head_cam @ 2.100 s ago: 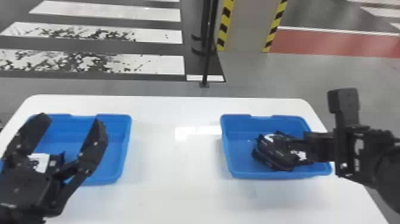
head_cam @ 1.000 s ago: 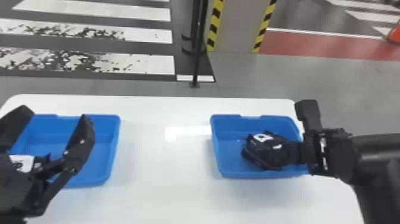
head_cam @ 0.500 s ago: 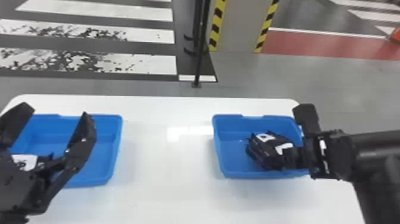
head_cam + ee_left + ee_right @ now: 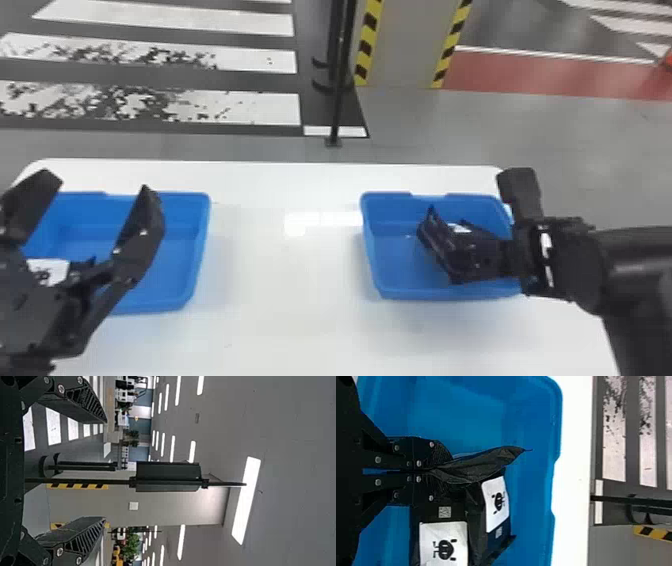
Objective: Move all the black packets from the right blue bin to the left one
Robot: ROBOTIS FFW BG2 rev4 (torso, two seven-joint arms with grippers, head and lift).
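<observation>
Your right gripper [image 4: 487,257] was down in the right bin [image 4: 425,294]. Its fingers were squeezed close — they held a black packet [image 4: 480,465] by one end. That packet was tipped up on its edge, and the rest of it poked out past the fingers. It was inside the right bin too.

In the right wrist view, you had two more black packets in that bin. The first packet [image 4: 441,544] and the second packet [image 4: 496,504] sat just beside the held one, and each had a white label with a dark picture on it.

Your left gripper [image 4: 99,186] was by the left bin [image 4: 199,250], with its fingers wide apart. A white patch [image 4: 50,270] with dark marks peeked out by that gripper, but too much was hidden to tell what it was.

Both blue bins sat on the white bench [image 4: 285,280], well apart. Past the bench you had a thin black pole [image 4: 340,100] — and a fat post [image 4: 407,45] with yellow and black stripes.
</observation>
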